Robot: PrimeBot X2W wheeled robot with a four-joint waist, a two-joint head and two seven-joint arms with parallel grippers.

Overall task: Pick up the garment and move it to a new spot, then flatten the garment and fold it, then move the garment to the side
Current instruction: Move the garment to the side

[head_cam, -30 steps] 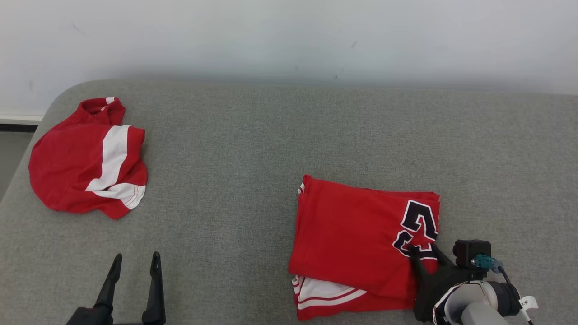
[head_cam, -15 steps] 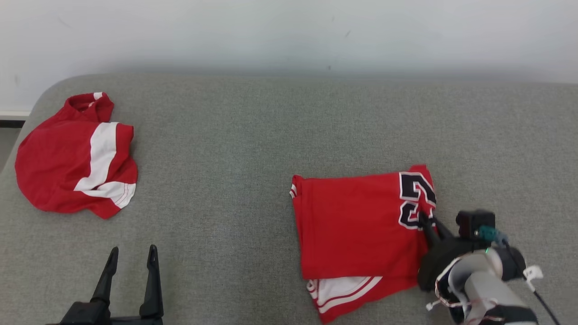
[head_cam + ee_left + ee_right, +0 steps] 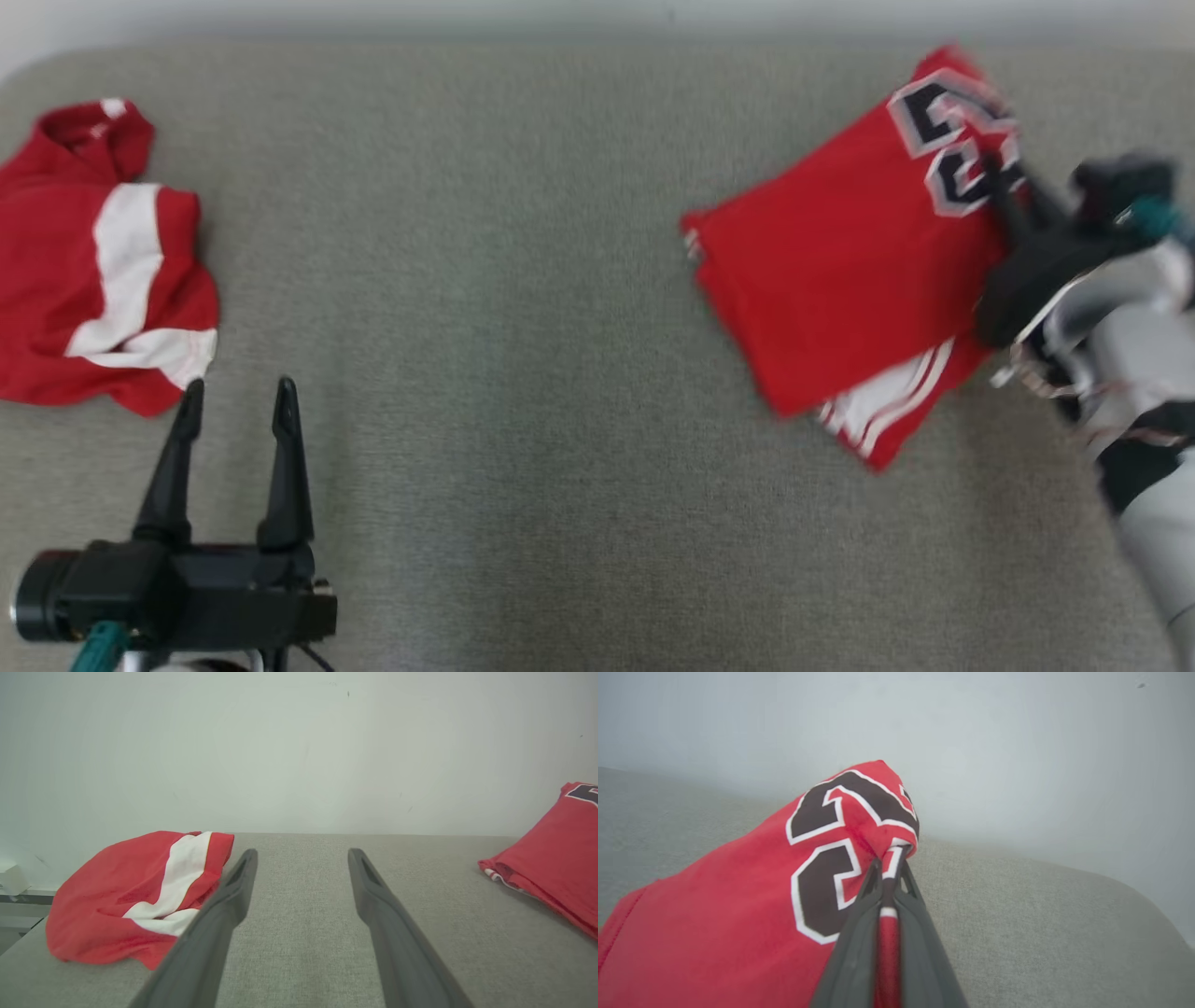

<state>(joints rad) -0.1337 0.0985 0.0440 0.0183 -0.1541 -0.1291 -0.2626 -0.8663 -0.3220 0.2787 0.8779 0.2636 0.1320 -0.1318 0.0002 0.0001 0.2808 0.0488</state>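
Garment on the move: the right tool (image 3: 994,173) is clamped shut on the numbered corner of the folded red garment (image 3: 840,261) at the far right of the grey fabric worktop (image 3: 513,327); the head view is blurred, yet the garment reads as a tilted rectangle, its corner with the dark, white-edged numerals farthest from the robot and a white-striped layer peeking out beneath its near edge; in the right wrist view the two dark fingers (image 3: 854,952) press together with a strip of red cloth pinched between them, and the gripped corner stands raised above the surface; the left wrist view shows the garment's opposite edge lying on the fabric; the left tool (image 3: 238,397) hovers at the near left, jaws spread wide and empty, fingers pointing toward the pale wall (image 3: 299,742); just beyond and to its left lies a second garment (image 3: 84,280), red with a white band, crumpled in a heap at the worktop's left edge, well apart from the folded one.
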